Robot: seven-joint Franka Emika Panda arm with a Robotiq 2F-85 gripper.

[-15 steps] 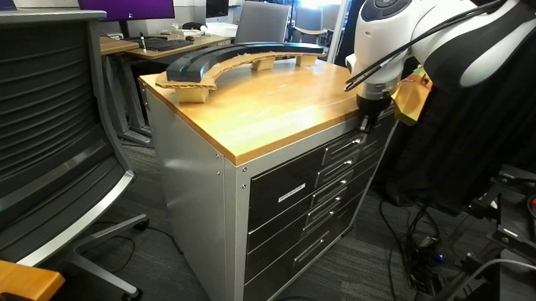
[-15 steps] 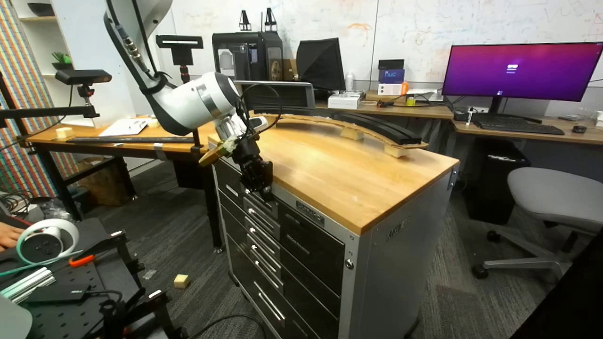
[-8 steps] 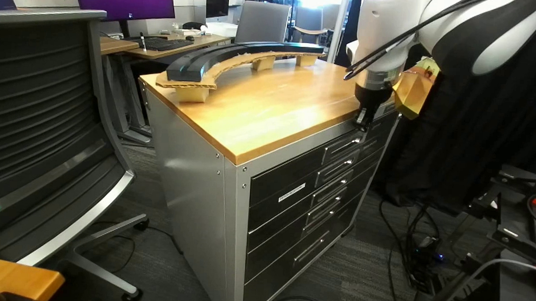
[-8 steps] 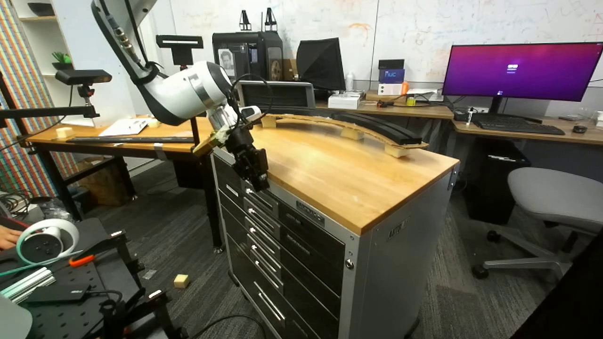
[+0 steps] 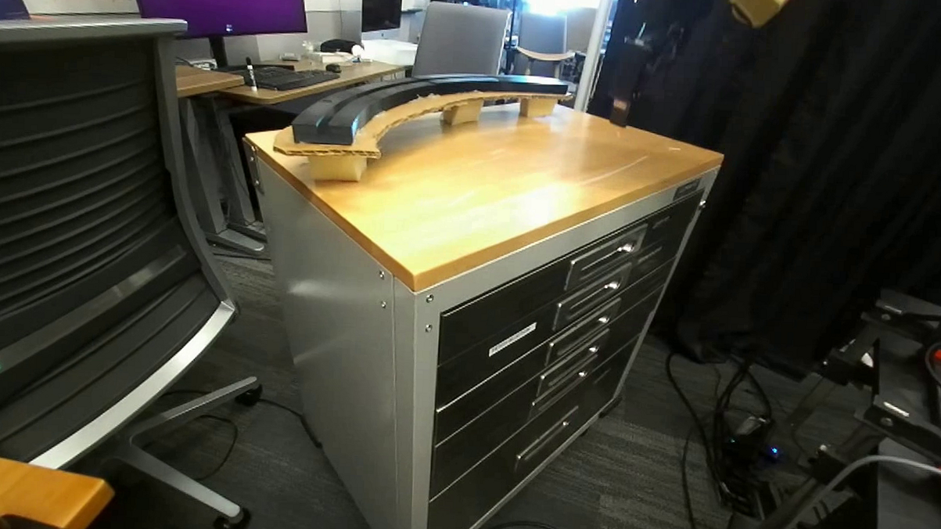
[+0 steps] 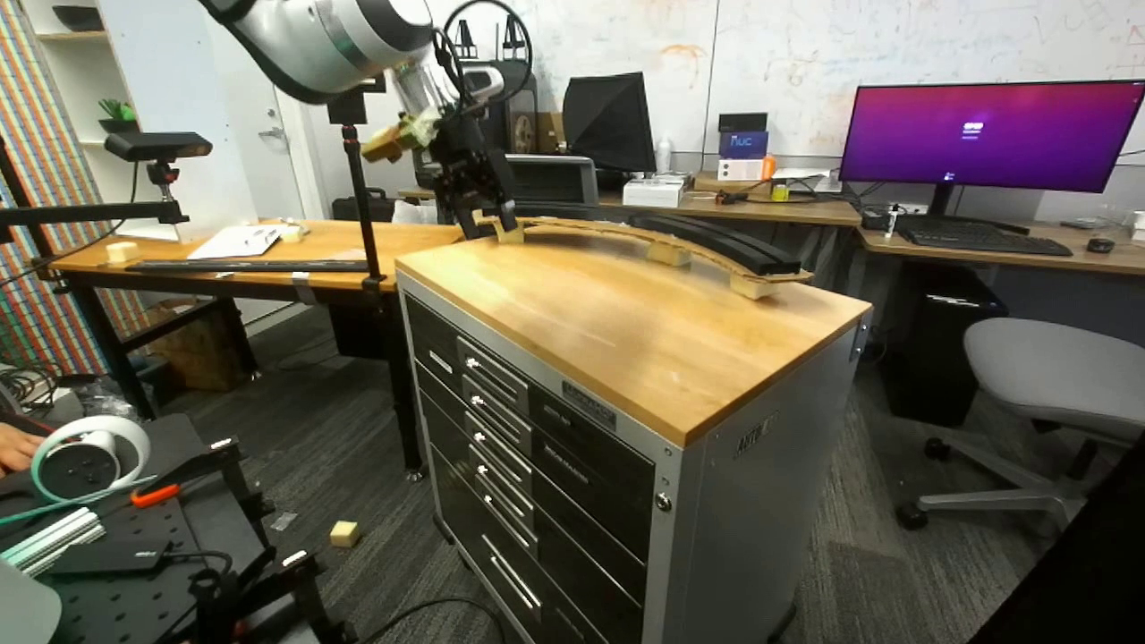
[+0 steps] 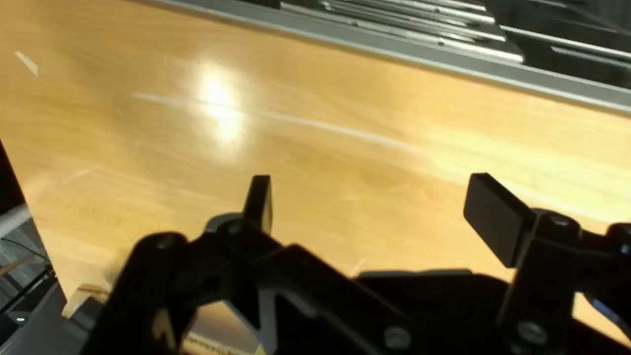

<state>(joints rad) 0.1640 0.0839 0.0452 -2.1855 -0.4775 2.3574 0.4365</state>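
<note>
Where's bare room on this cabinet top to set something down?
The cabinet top is bare between the curved black piece and the drawer-side edge. It's crowded along that piece and near one end, where the open gripper hangs.

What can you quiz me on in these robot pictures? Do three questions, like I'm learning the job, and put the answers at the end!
1. True or false: the pincer is squeezing a cup.
2. Pick one: in both exterior views, the curved cardboard rests on A) books, B) pale blocks, C) bottles.
3. In the wrist view, what surface shows behind the pincer?

Key: 1. False; its jaws stand apart with nothing between them. 2. B. 3. The wooden top of the drawer cabinet.
</note>
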